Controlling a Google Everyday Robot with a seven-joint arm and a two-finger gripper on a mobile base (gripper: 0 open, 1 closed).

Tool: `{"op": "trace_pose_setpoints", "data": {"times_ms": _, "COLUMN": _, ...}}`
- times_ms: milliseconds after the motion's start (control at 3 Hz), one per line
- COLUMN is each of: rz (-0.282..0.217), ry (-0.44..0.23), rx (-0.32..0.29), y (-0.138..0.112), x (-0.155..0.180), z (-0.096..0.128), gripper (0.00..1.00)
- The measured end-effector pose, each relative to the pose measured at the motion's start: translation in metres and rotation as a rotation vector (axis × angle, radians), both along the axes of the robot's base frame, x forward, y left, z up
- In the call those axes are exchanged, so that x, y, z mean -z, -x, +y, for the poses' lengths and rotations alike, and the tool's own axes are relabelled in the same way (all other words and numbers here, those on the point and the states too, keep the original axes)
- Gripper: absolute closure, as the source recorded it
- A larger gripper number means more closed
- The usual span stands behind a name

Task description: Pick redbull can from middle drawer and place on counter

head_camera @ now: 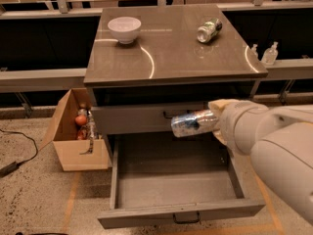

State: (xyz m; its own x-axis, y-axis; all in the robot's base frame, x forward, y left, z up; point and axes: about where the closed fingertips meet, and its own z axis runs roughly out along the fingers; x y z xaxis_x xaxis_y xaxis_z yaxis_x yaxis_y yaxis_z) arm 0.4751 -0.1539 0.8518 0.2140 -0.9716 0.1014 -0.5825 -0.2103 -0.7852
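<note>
The redbull can (191, 123) is a slim silver can with a bluish tint, held sideways in the air above the open middle drawer (173, 180), in front of the upper drawer front. My gripper (215, 121) is shut on the can's right end; the white arm comes in from the lower right. The drawer is pulled out and its grey floor is bare. The counter (176, 48), glossy grey-brown, lies above and behind the can.
A white bowl (124, 28) stands at the counter's back left. A silver can with green markings (208, 30) lies at its back right. A cardboard box (78, 131) with items stands on the floor to the left. Two small bottles (269, 53) stand at the right.
</note>
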Motion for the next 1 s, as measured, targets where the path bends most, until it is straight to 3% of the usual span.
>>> {"op": "trace_pose_setpoints", "data": {"times_ms": 333, "rz": -0.077, "ry": -0.038, "rx": 0.046, "y": -0.045, "x": -0.037, "z": -0.007, "gripper": 1.0}}
{"op": "trace_pose_setpoints", "data": {"times_ms": 667, "rz": -0.11, "ry": -0.07, "rx": 0.082, "y": -0.101, "x": -0.058, "z": -0.003, "gripper": 1.0}}
{"op": "trace_pose_setpoints", "data": {"times_ms": 1000, "rz": -0.168, "ry": -0.015, "rx": 0.075, "y": -0.168, "x": -0.079, "z": 0.002, "gripper": 1.0}}
